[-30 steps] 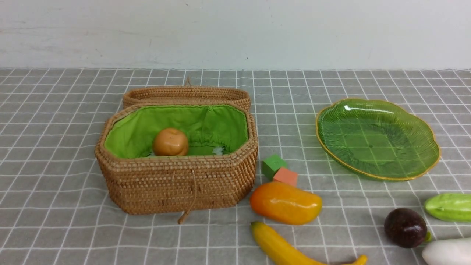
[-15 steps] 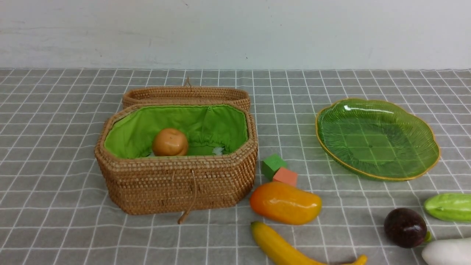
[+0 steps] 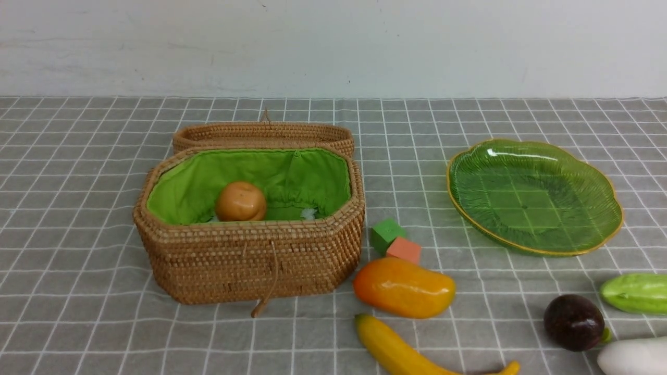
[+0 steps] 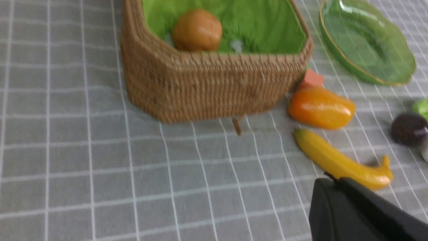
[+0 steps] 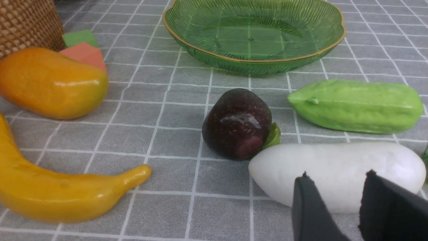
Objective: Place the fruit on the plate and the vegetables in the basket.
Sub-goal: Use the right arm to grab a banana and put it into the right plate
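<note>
The basket stands open at the left with the potato inside. The plate at the right is empty. The mango and banana lie in front of the basket. The purple fruit, cucumber and radish lie at the front right. No gripper shows in the front view. My left gripper is shut and empty, high above the table. My right gripper is open and empty, its fingers just before the radish.
A green cube and an orange cube sit between the basket and the mango. The basket's lid lies open behind it. A grey checked cloth covers the table; a white wall stands behind.
</note>
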You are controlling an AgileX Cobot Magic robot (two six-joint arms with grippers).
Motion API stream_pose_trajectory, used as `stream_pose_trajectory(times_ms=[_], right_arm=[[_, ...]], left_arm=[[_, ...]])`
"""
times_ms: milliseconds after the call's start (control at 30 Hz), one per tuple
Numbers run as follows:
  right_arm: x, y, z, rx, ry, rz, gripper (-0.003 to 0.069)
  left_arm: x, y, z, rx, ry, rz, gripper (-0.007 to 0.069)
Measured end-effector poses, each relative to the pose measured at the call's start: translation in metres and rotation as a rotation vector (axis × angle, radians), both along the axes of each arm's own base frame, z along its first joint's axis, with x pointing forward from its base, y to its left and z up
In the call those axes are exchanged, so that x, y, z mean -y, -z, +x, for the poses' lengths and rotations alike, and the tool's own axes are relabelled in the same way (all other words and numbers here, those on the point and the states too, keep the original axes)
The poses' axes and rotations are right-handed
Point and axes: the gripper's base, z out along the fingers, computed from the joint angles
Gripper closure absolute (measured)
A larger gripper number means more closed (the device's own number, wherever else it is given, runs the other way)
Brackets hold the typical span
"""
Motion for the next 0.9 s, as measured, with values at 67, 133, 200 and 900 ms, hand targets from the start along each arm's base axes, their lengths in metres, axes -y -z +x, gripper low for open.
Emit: stream_pose_trajectory(times_ms=[67,133,200,900], right_arm=[[0.000,0.000,0.000,0.000,0.000,0.000,0.0417],[0.000,0.000,0.000,0.000,0.000,0.000,0.0417],[0.000,0.000,0.000,0.000,0.000,0.000,0.0417],[0.000,0.000,0.000,0.000,0.001,0.002,0.0417]], left_arm=[[-0.006,0.019,0.002,0.120,-0.073,0.013,0.0637],[-0.009,0.030,0.000,0.167,-0.101,0.023,0.0637],[-0.014,0.051,-0.005,0.231,-0.134,0.036,0.0637],[-0.020,0.197,-0.003,0.174,-0.273,0.060,0.0627]])
